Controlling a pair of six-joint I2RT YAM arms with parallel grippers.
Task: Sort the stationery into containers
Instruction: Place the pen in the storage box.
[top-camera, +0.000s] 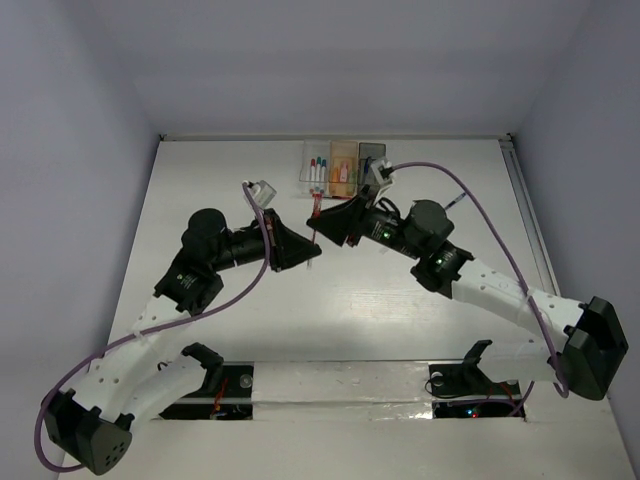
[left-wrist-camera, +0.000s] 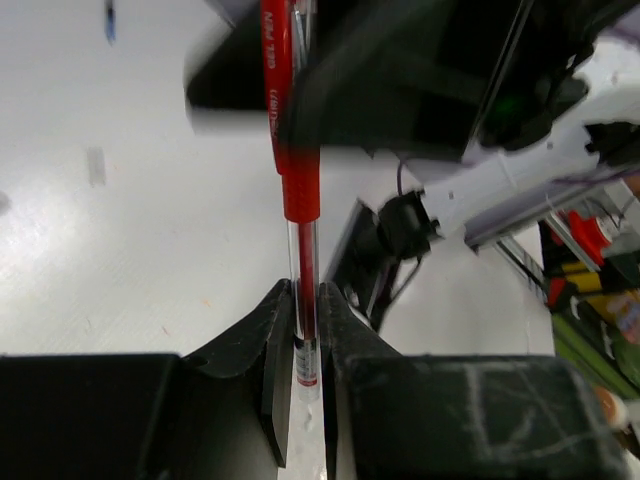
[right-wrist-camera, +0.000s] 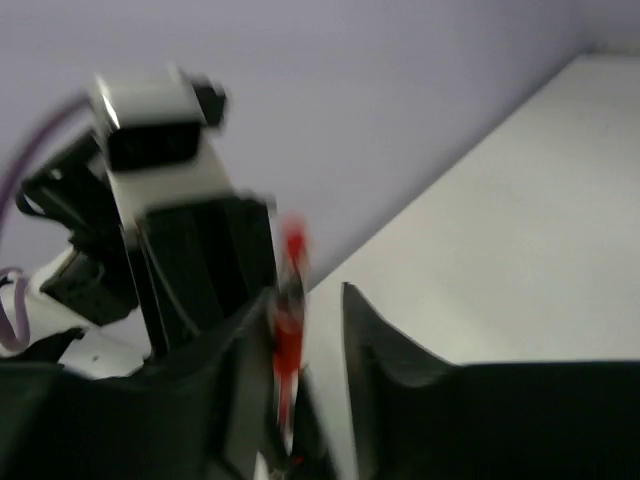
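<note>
Sorting is partly done: the clear bin (top-camera: 314, 166) is already showing several pens, the orange bin (top-camera: 343, 166) is holding a few pieces, and the grey bin (top-camera: 372, 154) is too dim to read; the red pen (left-wrist-camera: 301, 190) is sitting in mid-air over mid-table, not yet binned; the left gripper (left-wrist-camera: 305, 290) is pinching one end tight; the right gripper (right-wrist-camera: 305, 300) is facing it nose to nose, fingers parted around the other end, a gap showing; both arms are reaching inward.
</note>
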